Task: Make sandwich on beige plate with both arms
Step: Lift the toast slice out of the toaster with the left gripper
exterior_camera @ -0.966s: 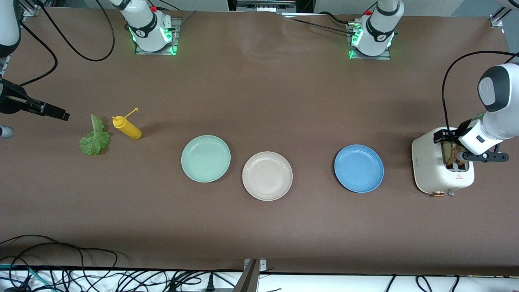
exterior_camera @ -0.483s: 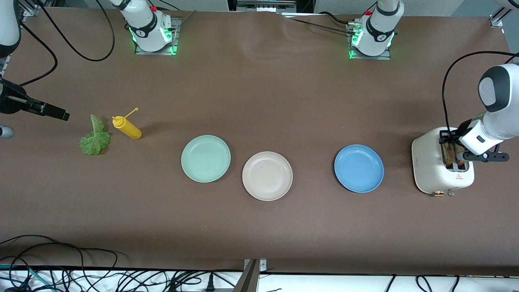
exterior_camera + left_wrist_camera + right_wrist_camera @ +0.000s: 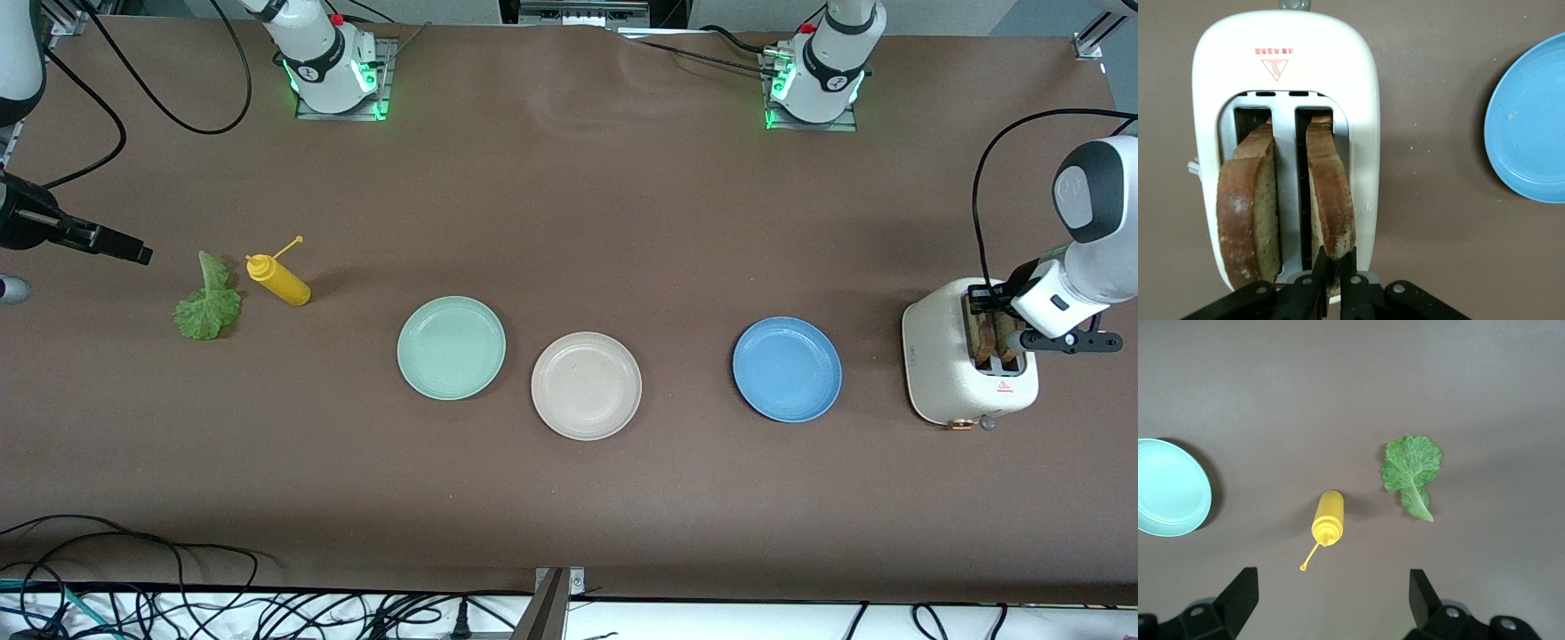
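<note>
Two toasted bread slices stand in a white toaster (image 3: 942,356) at the left arm's end of the table. My left gripper (image 3: 1331,257) (image 3: 983,300) is shut on the top edge of the slice (image 3: 1331,200) in the slot nearer the blue plate. The other slice (image 3: 1248,207) stands free. The beige plate (image 3: 586,385) lies bare mid-table. A green lettuce leaf (image 3: 209,302) (image 3: 1410,470) lies flat near the right arm's end. My right gripper (image 3: 140,254) (image 3: 1331,597) hangs open over the table beside the leaf, holding nothing.
A yellow squeeze bottle (image 3: 280,278) (image 3: 1328,517) stands upright next to the lettuce. A mint-green plate (image 3: 451,347) (image 3: 1168,487) sits beside the beige plate. A blue plate (image 3: 787,369) (image 3: 1531,127) lies between the beige plate and the toaster.
My left gripper's fingers have closed onto the bread slice in the toaster, and its wrist has shifted slightly. The right arm has stayed still.
</note>
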### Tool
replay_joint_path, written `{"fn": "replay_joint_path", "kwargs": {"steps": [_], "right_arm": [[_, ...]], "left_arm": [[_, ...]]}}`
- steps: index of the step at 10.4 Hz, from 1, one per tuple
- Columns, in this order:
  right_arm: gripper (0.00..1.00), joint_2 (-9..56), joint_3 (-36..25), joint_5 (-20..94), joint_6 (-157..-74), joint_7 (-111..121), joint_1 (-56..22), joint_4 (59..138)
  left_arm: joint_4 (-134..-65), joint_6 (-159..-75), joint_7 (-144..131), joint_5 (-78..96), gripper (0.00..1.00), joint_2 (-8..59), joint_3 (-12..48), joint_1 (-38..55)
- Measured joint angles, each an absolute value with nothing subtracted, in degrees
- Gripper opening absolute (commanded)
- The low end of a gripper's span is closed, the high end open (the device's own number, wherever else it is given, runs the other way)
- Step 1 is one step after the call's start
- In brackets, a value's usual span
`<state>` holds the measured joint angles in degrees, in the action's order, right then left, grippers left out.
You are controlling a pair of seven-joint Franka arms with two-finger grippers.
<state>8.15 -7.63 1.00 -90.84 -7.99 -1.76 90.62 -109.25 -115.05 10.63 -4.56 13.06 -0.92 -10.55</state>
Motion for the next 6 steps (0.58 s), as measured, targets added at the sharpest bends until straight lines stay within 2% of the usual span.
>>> {"fn": "replay_joint_path", "kwargs": {"steps": [6], "right_arm": [[1.0, 8.2, -7.7, 1.0, -90.8, -8.0, -1.8, 90.6]], "left_arm": [[-107.0, -104.9, 10.6, -4.6, 0.0, 4.6, -0.7, -10.4]]}}
